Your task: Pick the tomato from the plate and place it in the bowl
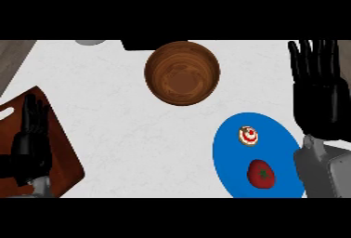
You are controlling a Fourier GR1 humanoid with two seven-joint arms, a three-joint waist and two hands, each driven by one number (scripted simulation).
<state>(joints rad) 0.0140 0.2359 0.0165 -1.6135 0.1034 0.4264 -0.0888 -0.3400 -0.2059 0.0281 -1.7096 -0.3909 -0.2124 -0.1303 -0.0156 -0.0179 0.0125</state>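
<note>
A red tomato (261,174) with a green stem lies on the near part of a blue plate (233,148) at the lower right. A brown wooden bowl (182,72) stands at the top centre with nothing in it. My right hand (320,100) is open with fingers straight and pointing up, just right of the plate and apart from the tomato. My left hand (31,139) rests open at the far left over a cutting board, holding nothing.
A small round pastry with red topping (250,135) sits on the plate's far part. A brown wooden cutting board (61,158) lies at the lower left. A grey object (90,42) and a dark one (137,45) show at the top edge.
</note>
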